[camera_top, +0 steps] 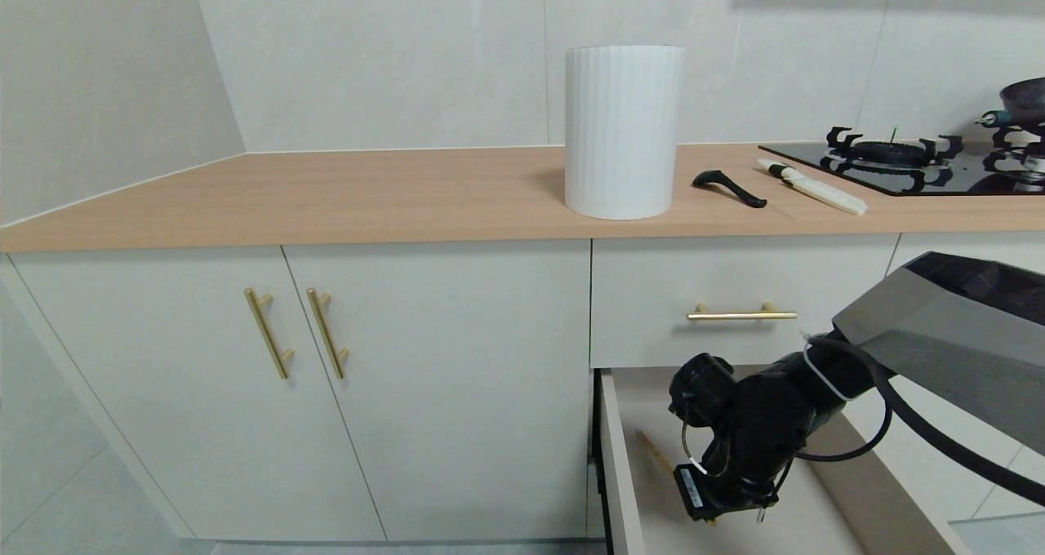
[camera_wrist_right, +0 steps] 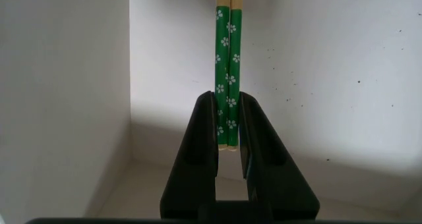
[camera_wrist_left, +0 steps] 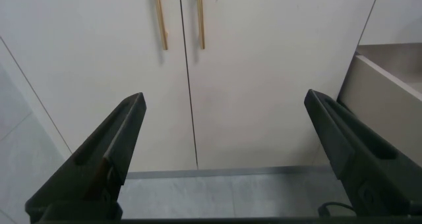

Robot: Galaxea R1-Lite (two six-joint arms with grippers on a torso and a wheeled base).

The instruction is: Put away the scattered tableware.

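A pair of green chopsticks with white flowers (camera_wrist_right: pixel 228 46) is clamped between the fingers of my right gripper (camera_wrist_right: pixel 229 105), which is shut on them. That gripper (camera_top: pixel 735 502) is low inside the open drawer (camera_top: pixel 624 473), and the chopsticks' bare wooden end (camera_top: pixel 653 453) lies against the drawer floor (camera_wrist_right: pixel 330 66). On the counter lie a black utensil (camera_top: pixel 729 187) and a white knife with a black band (camera_top: pixel 812 186). My left gripper (camera_wrist_left: pixel 224 100) hangs open and holds nothing, in front of the cabinet doors (camera_wrist_left: pixel 264 66).
A tall white ribbed container (camera_top: pixel 622 130) stands on the wooden counter (camera_top: pixel 367 196). A black gas hob (camera_top: pixel 898 163) sits at the far right. A shut drawer with a gold handle (camera_top: pixel 741 315) is above the open one. Two cabinet doors with gold handles (camera_top: pixel 294 335) are to the left.
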